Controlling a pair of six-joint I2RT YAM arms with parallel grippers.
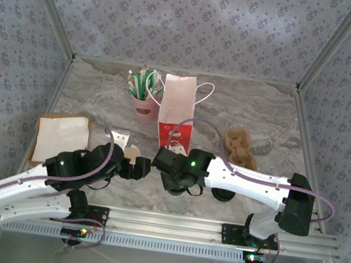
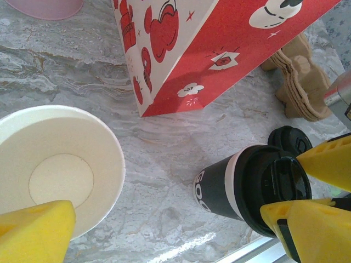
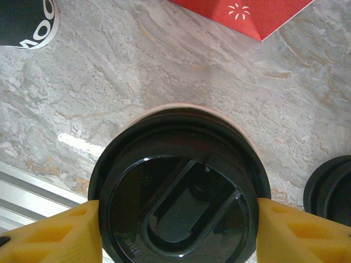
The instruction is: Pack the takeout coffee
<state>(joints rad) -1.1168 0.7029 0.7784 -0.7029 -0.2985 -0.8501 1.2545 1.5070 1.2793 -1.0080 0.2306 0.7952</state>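
i'm looking down on a grey-and-tan marbled tabletop (image 1: 257,110). toward the back stands a pink cup (image 1: 144,109) full of sticks, and just beside it on the right is the red-and-white bag (image 1: 177,109), upright. right of the bag lies a stack of brown cardboard cup carriers (image 1: 239,147). at the left edge a white sheet (image 1: 62,136) lies on a brown board. in front of the bag stands a lidded dark cup (image 2: 241,186), with a loose black lid (image 2: 290,141) just beside it. the open paper cup (image 2: 55,170) is left of those; i can't tell whether its base touches the surface.
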